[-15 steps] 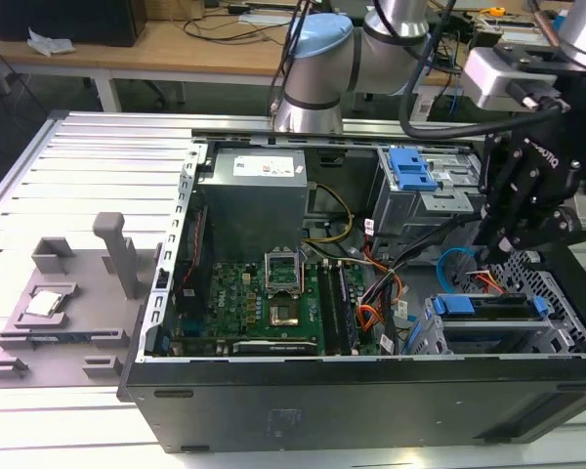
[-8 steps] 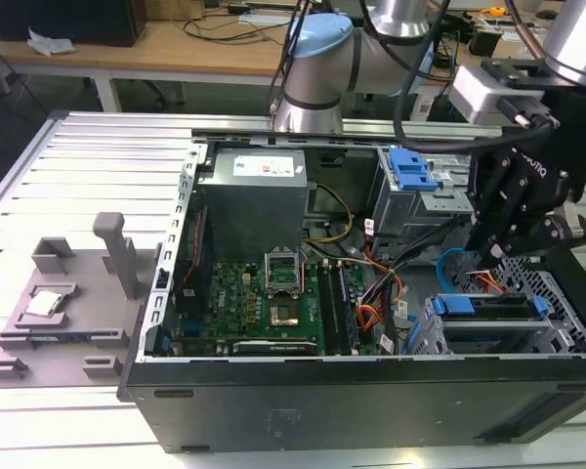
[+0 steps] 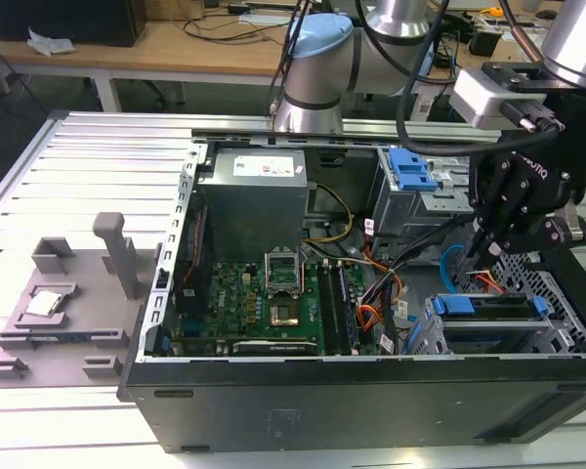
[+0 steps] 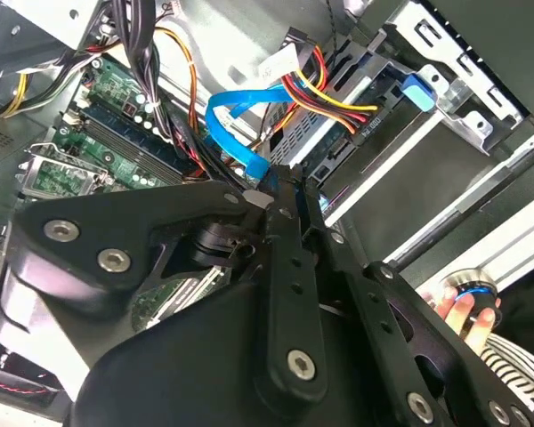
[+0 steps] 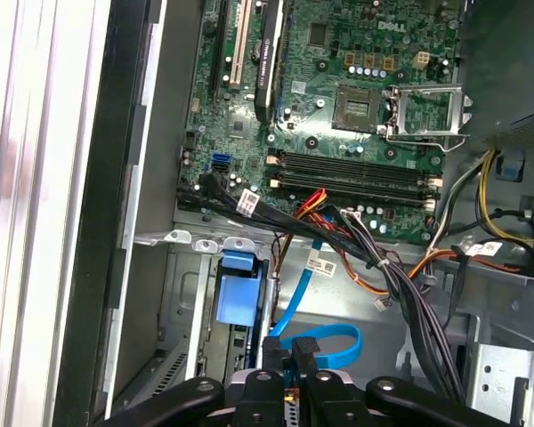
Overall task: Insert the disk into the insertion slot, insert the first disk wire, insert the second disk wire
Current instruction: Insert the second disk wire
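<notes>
The disk [image 3: 490, 306], in its bright blue carrier, is already sitting inside the insertion slot [image 3: 566, 337], the low grey perforated cage at the exterior view's right end of the open computer case [image 3: 273, 410]. The case is lying on the slatted bench [image 3: 78, 166], with a grey fixture plate [image 3: 49, 313] near it toward the exterior view's left.

The gripper [image 3: 485, 249] is hanging just above the rear of the disk, between the cage and the taller bay that is carrying a ridged blue latch [image 3: 410, 171]. In the second wrist view the fingers [image 4: 289, 222] are lying pressed together with no gap showing, their tips [image 4: 280, 182] pinching the end of the second disk wire [image 4: 240, 124]; that light blue flat cable is curling away in a loop beside the red, orange and yellow bundle of the first disk wire [image 4: 325, 98], which is running to a black plug [image 4: 374, 120] at the edge of the disk. In the first wrist view the blue cable [image 5: 325, 342] is looping right at the clenched fingertips [image 5: 289, 356], and the green motherboard [image 5: 338, 89] is lying beyond it.

A person's hand [image 4: 463, 307] is resting on a round blue-ringed knob near the corner of the second wrist view
</notes>
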Robot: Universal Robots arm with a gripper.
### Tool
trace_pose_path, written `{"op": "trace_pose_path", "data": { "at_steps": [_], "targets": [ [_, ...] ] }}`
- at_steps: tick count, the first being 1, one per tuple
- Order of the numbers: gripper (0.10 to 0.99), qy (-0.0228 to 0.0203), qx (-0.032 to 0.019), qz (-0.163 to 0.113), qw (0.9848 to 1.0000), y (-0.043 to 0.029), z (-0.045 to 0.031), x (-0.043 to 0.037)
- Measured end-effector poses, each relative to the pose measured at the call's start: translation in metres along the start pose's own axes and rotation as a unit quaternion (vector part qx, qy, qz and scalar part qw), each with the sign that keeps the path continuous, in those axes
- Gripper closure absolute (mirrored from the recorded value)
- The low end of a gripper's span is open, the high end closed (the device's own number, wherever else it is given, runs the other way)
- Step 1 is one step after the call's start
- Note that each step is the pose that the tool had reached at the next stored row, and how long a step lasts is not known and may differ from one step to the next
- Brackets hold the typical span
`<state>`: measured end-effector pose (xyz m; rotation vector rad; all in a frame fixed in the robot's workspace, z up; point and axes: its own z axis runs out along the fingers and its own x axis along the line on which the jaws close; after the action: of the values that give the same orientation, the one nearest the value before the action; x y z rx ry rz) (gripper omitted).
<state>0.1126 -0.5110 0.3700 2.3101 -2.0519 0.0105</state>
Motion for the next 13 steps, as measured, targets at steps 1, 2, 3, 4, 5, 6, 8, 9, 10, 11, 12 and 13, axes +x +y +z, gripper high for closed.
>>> {"op": "trace_pose_path", "data": {
  "at_steps": [1,2,3,4,5,6,8,9,10,11,12,13],
  "targets": [
    [0.922,0.0001,0.0000,0.000,1.0000,0.0000,0.0000,0.0000],
    [0.922,0.0002,0.0000,0.000,1.0000,0.0000,0.0000,0.0000],
    [0.922,0.0003,0.0000,0.000,1.0000,0.0000,0.0000,0.0000],
    [0.922,0.0003,0.0000,0.000,1.0000,0.0000,0.0000,0.0003],
    [0.922,0.0004,0.0000,0.000,1.0000,0.0002,0.0000,0.0014],
    [0.922,0.0003,0.0000,0.000,1.0000,0.0007,0.0004,0.0053],
    [0.922,0.0003,0.0000,0.000,1.0000,0.0013,0.0015,0.0134],
    [0.922,0.0002,-0.0001,0.001,1.0000,0.0016,0.0025,0.0156],
    [0.922,0.0002,-0.0001,0.003,1.0000,0.0017,0.0036,0.0169],
    [0.922,0.0000,-0.0003,0.007,1.0000,0.0017,0.0069,0.0181],
    [0.922,0.0000,-0.0004,0.010,0.9999,0.0016,0.0090,0.0183],
    [0.922,-0.0002,-0.0006,0.014,0.9999,0.0015,0.0109,0.0182]
  ]
}}
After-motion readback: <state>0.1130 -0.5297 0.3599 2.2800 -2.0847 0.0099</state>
